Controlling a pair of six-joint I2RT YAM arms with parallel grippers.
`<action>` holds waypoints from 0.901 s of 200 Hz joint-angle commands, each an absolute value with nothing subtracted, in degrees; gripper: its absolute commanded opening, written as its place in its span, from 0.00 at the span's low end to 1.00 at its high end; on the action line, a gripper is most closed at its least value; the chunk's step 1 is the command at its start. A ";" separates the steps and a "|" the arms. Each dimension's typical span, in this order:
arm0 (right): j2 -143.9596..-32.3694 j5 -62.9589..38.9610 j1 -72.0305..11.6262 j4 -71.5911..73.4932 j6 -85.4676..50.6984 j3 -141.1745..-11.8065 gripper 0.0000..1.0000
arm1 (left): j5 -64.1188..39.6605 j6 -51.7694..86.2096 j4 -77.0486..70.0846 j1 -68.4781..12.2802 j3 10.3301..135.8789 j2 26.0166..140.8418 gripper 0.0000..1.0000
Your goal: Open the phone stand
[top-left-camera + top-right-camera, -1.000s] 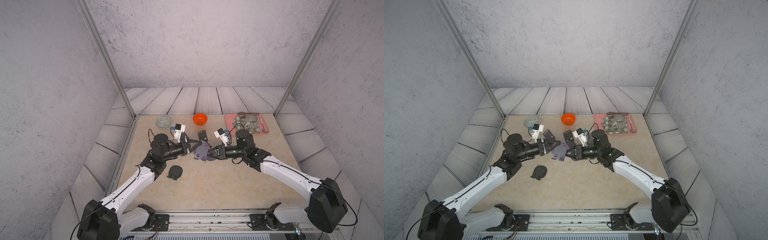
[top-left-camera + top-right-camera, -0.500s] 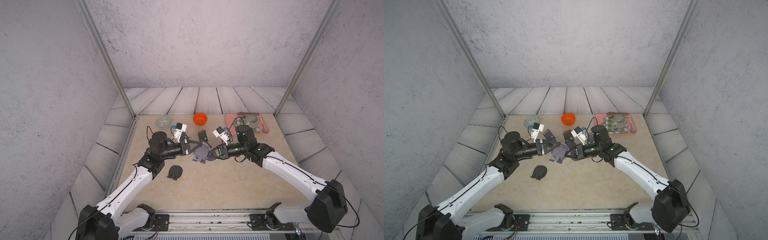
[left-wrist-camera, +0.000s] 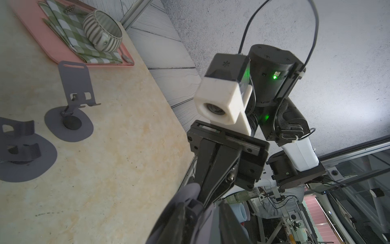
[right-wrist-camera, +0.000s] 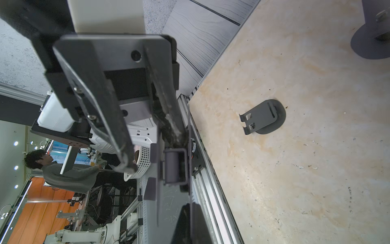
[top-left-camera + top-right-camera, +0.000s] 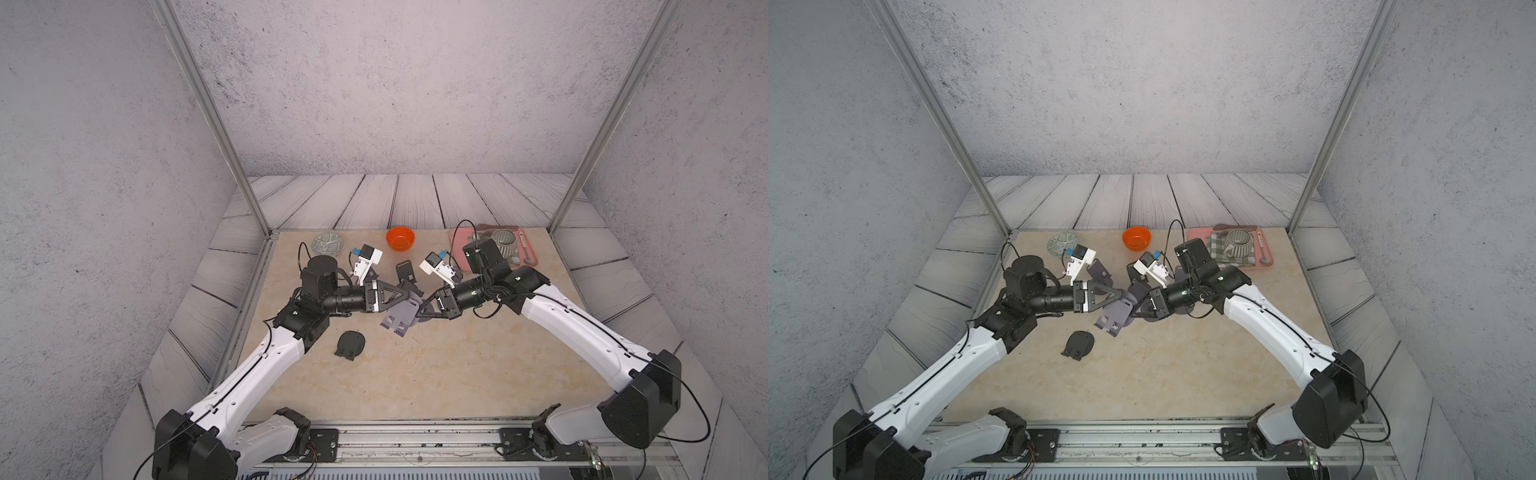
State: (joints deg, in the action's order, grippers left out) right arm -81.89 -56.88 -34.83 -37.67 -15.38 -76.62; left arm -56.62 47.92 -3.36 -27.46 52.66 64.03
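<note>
Right end effector (image 5: 420,311) pinching phone stand (image 5: 400,316), left end effector (image 5: 414,293) narrow, hooks (image 5: 392,330) pointing frontward

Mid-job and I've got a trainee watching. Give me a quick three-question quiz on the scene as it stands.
1. True or false: the right gripper has its jaws shut on the phone stand.
2. What colour is the bowl? A blue, B orange, C white.
3. Fill in: the striped cup stands within the pink ___.
Key: 1 true; 2 B; 3 tray.
</note>
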 commanded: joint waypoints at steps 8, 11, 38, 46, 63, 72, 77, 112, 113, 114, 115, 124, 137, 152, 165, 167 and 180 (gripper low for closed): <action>-83.06 -56.75 -35.17 -39.09 -12.31 -79.44 0.00 | -61.57 45.44 0.05 -29.00 54.03 64.42 0.25; -83.12 -56.96 -35.16 -39.17 -12.22 -79.57 0.00 | -61.59 45.32 0.36 -29.00 54.09 64.47 0.23; -83.15 -57.54 -35.07 -39.56 -12.18 -80.05 0.00 | -61.77 43.78 2.56 -29.00 54.66 64.77 0.00; -83.30 -57.73 -35.07 -39.70 -12.22 -80.11 0.00 | -61.73 43.49 2.73 -29.00 54.75 64.86 0.00; -84.03 -58.45 -34.98 -39.80 -12.69 -79.90 0.00 | -60.96 43.81 1.77 -28.96 55.23 64.62 0.00; -84.38 -58.52 -34.98 -39.74 -12.98 -79.36 0.00 | -60.11 44.83 0.08 -28.93 55.49 64.38 0.00; -84.62 -58.74 -34.91 -39.68 -13.16 -78.93 0.00 | -59.76 45.70 -1.32 -28.85 55.72 64.34 0.00; -85.36 -61.24 -34.98 -33.02 -19.25 -72.07 0.00 | -52.21 50.45 -9.30 -27.70 59.16 64.17 0.00; -85.31 -61.29 -35.02 -32.73 -19.51 -71.81 0.00 | -51.77 50.54 -9.40 -27.61 59.24 64.12 0.00; -85.28 -61.32 -35.00 -32.40 -19.77 -71.54 0.00 | -51.33 50.58 -9.66 -27.56 59.37 64.10 0.00; -85.31 -61.42 -34.99 -32.11 -19.91 -71.28 0.00 | -50.93 50.60 -9.89 -27.53 59.52 64.08 0.00; -85.21 -61.84 -34.98 -29.50 -22.24 -69.02 0.00 | -47.56 50.28 -11.17 -27.42 60.76 63.84 0.00; -85.02 -61.83 -34.98 -25.72 -25.64 -65.86 0.00 | -41.84 48.67 -11.74 -27.42 62.11 63.15 0.00; -84.93 -61.72 -34.98 -22.66 -28.17 -63.19 0.00 | -35.34 46.99 -14.56 -27.42 62.14 62.05 0.00; -84.73 -61.19 -34.89 -20.72 -29.75 -61.53 0.00 | -30.56 45.94 -16.27 -27.34 62.20 61.55 0.00; -84.73 -61.24 -34.96 -20.61 -29.91 -61.35 0.00 | -29.99 45.79 -16.46 -27.34 62.22 61.49 0.00; -84.82 -60.86 -34.98 -20.57 -30.22 -60.68 0.00 | -27.20 44.90 -17.13 -27.09 62.69 61.18 0.00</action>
State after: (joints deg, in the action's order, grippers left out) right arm -83.53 -64.29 -33.06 -14.96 -25.87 -65.69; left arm -43.00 47.00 1.10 -28.56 56.01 64.53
